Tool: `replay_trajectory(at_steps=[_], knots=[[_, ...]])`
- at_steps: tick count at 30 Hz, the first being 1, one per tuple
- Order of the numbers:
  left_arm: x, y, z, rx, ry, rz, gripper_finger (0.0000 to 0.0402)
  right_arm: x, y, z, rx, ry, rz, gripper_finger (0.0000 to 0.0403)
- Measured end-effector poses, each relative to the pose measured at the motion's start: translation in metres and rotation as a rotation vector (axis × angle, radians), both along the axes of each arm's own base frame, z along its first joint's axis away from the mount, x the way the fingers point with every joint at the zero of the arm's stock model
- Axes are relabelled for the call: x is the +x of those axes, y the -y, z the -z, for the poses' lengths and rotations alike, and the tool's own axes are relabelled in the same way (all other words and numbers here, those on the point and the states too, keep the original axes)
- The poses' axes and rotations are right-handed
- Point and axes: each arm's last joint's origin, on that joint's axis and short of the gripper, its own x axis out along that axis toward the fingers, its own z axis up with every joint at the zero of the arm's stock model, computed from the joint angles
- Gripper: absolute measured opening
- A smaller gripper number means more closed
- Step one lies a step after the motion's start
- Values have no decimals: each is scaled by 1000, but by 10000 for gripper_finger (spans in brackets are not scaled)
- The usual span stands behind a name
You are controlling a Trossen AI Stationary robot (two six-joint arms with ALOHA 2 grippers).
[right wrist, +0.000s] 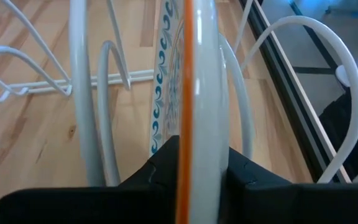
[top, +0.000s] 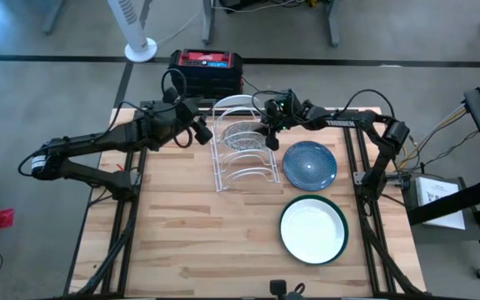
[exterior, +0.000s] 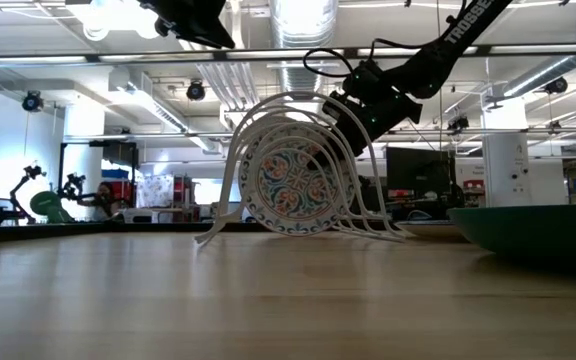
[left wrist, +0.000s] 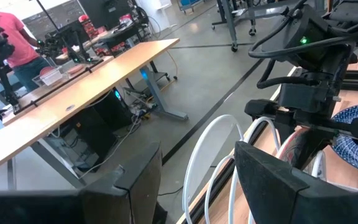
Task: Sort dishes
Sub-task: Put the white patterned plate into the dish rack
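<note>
A white wire rack (top: pixel 242 158) stands at the table's middle. The floral dish (exterior: pixel 293 185) stands on edge in it, between the loops. My right gripper (top: pixel 267 136) reaches in from the right and is shut on that dish's rim. The blue speckled dish (top: pixel 309 163) lies flat on the table just right of the rack. Nearer the front lies the green dish (top: pixel 313 229), white inside. My left gripper (left wrist: pixel 197 180) hovers open and empty above the table, just left of the rack's far end. My right gripper pinches the floral dish's rim (right wrist: pixel 205 118) at its upper right side, one finger (right wrist: pixel 163 171) on the patterned face and the other on the white back. The fingers slant down from the table's right. The dish stands upright with its lower edge in the rack.
A red and black box (top: pixel 207 68) sits just past the table's far edge, with a fan base (top: pixel 140 50) on the floor beyond it. Bare wood (top: pixel 190 242) spreads across the near left of the table. Black frame rails (top: pixel 127 217) run along both sides.
</note>
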Motion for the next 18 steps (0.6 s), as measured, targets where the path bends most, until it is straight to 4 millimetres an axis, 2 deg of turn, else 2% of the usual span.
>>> replay_trajectory(at_steps=[18], knots=[[0,0,0,-1,-2,0,192,-5,-3,-15,11,19,16,138]])
